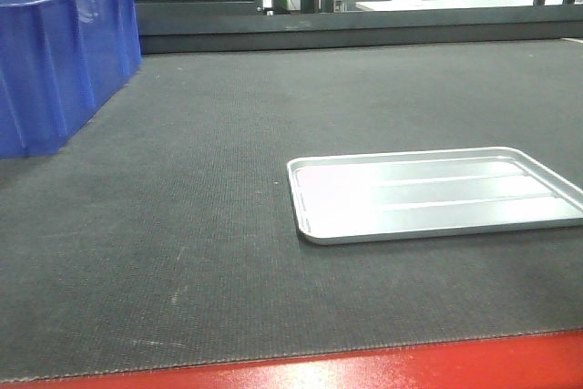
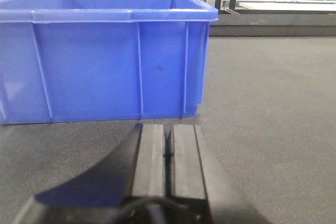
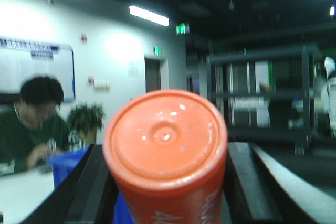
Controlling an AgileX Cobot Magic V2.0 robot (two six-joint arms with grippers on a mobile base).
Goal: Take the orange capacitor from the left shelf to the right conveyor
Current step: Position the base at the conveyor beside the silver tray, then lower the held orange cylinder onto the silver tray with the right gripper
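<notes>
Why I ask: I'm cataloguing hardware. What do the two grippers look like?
The left gripper has two flat, rectangular, metallic grey fingers on a smooth black body. The right gripper shows dark, similarly flat, straight-edged fingers, though blurred. No markings are visible on either.

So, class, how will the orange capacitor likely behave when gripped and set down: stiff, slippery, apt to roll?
Probably rigid: the orange capacitor looks undented in the right claw. Its glossy top hints at slipperiness. A cylinder, it likely rolls on its side but stands on its flat end.
</notes>
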